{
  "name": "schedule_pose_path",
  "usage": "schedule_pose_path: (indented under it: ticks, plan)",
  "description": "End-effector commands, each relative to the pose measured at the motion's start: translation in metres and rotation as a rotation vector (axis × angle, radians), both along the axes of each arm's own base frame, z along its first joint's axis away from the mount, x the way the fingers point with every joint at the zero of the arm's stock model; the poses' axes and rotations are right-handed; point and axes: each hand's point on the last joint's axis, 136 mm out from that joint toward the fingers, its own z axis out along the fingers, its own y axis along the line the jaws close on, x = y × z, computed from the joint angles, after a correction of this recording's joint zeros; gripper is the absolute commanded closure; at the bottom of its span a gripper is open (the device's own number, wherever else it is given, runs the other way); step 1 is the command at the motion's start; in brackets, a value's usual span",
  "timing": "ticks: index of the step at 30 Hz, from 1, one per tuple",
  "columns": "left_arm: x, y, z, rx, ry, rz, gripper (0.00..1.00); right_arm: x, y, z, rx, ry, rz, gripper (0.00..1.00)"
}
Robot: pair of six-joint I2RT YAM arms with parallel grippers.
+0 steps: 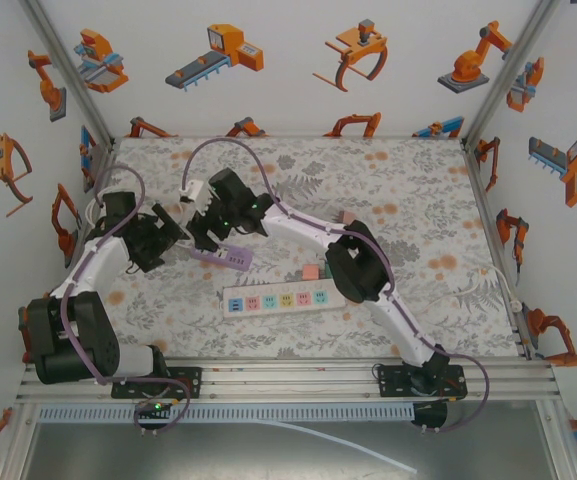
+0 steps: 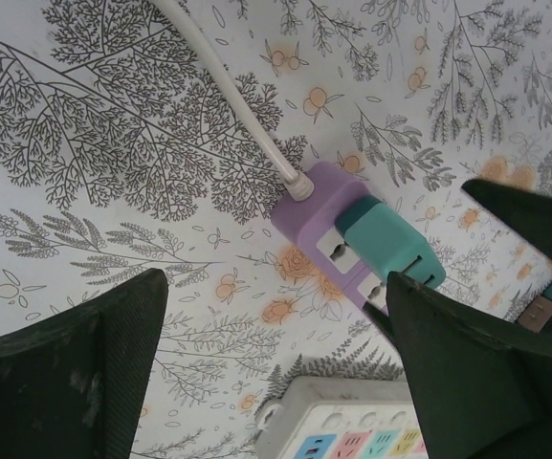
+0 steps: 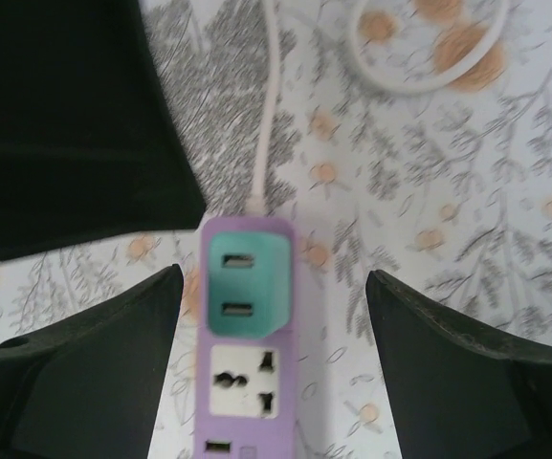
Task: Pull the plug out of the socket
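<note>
The floral-printed tabletop [image 1: 418, 180] stands between white walls [image 1: 298, 60] with orange robot stickers. A teal flat plug [image 3: 247, 284] sits in the purple plastic socket strip [image 2: 304, 215], left of the tabletop's centre. The left gripper [image 2: 276, 287] is wide open and the right gripper [image 3: 274, 275] partly open, both empty.

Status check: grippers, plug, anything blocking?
Left gripper open, near purple strip. Right gripper open, straddling the plug. Plug seated in purple strip, not gripped. White strip close by, not blocking.
</note>
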Motion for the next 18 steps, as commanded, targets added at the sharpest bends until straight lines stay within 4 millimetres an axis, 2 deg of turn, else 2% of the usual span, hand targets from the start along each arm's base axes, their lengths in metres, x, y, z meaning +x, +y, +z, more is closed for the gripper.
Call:
schedule_pose_path:
  ticks: [1,4,8,10,14,18]
  plan:
    - [-0.002,0.004,-0.002,0.006,-0.003,0.046,0.15,-0.011,0.004,0.042,0.056,-0.110,0.008,0.29]
    - [-0.002,0.003,0.000,0.004,-0.010,0.041,0.16,0.002,0.000,0.027,0.020,-0.152,-0.061,0.29]
    - [-0.005,0.005,-0.002,0.013,-0.001,0.044,0.16,0.014,0.002,0.014,-0.017,-0.183,-0.119,0.38]
    - [-0.006,0.006,-0.004,0.019,0.007,0.048,0.16,0.014,0.005,0.007,-0.027,-0.175,-0.117,0.47]
    - [-0.007,0.004,-0.009,0.011,0.020,0.038,0.17,0.012,0.007,-0.001,-0.044,-0.166,-0.107,0.55]
    - [-0.004,-0.006,-0.015,-0.028,0.033,0.006,0.21,0.008,0.009,0.001,-0.038,-0.163,-0.088,0.64]
